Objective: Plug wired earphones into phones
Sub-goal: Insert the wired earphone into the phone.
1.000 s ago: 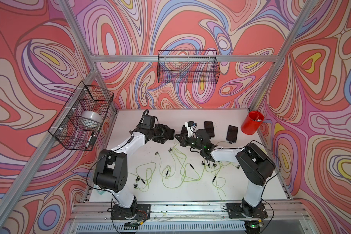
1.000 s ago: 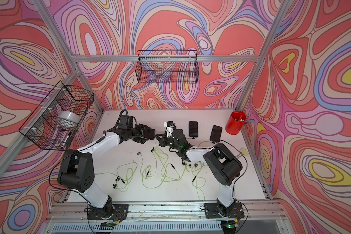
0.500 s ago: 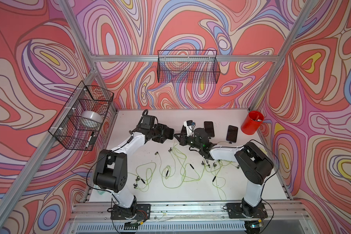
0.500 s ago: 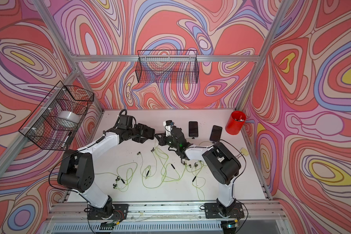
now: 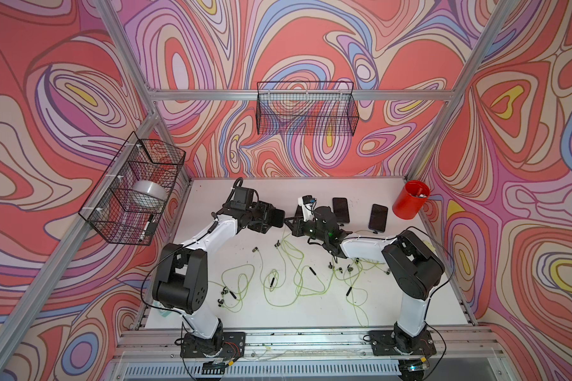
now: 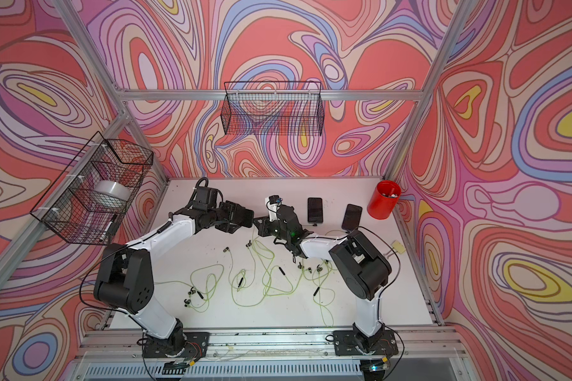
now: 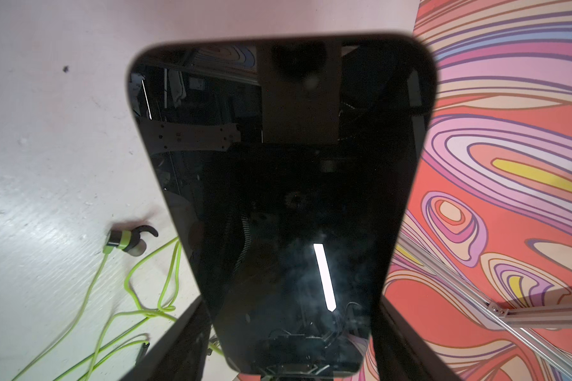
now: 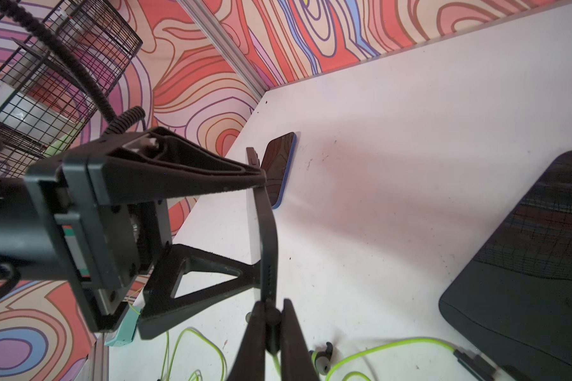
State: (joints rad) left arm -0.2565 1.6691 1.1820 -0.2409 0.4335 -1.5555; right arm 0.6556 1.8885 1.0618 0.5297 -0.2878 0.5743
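Right arm (image 5: 365, 248) is holding nearly still over the worktop (image 5: 410, 306). Its wrist has drifted slightly farther out from its base. Right gripper (image 5: 293, 226) is close to the held phone (image 7: 284, 198) that the left gripper (image 8: 265, 227) is clamping, and the two are now sitting almost nose to nose in both top views. In the right wrist view, the plug (image 8: 273, 318) pinched in the right fingers (image 8: 256, 333) is sitting against the phone's end edge.

No lettering, brand, number or sign is legible on the phones (image 5: 340, 210), the earphones (image 7: 126, 242) or elsewhere.
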